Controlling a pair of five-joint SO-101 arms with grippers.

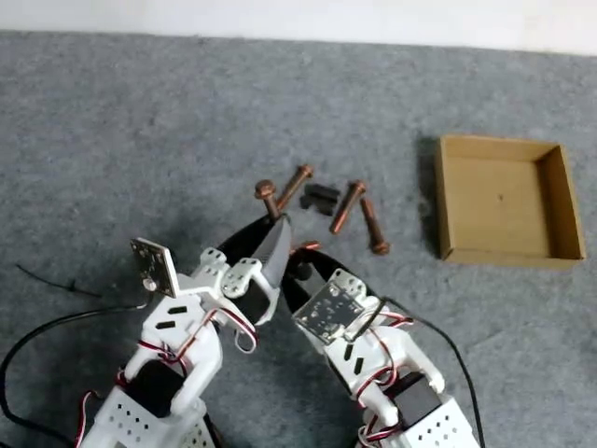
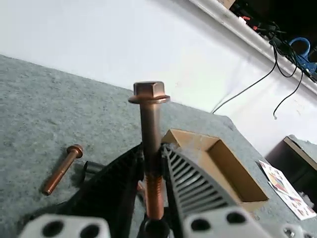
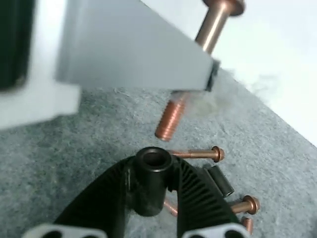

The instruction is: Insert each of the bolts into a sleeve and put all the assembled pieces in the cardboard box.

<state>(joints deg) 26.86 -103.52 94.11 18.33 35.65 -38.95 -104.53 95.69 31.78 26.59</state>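
Clamping the left gripper (image 2: 154,166) tight on a copper bolt (image 2: 150,124), squeezing the shank, hex head up top and threads poking out below the fingertips. Pinching a black sleeve (image 3: 151,171) upright in the right gripper (image 3: 151,191), jaws closed on its sides, open bore facing up. Hanging the threaded end of the bolt just above that bore, close but clear of it, not yet in. Crowding both grippers together, tip to tip, over the middle of the grey table (image 1: 112,140) in the high view. Leaving three loose bolts (image 1: 347,206) lying flat on the table just beyond the grippers, with two more sleeves (image 1: 323,197) lying on their sides among them. Keeping the cardboard box (image 1: 446,201) well apart from the pile, off on the right arm's side, open side up.
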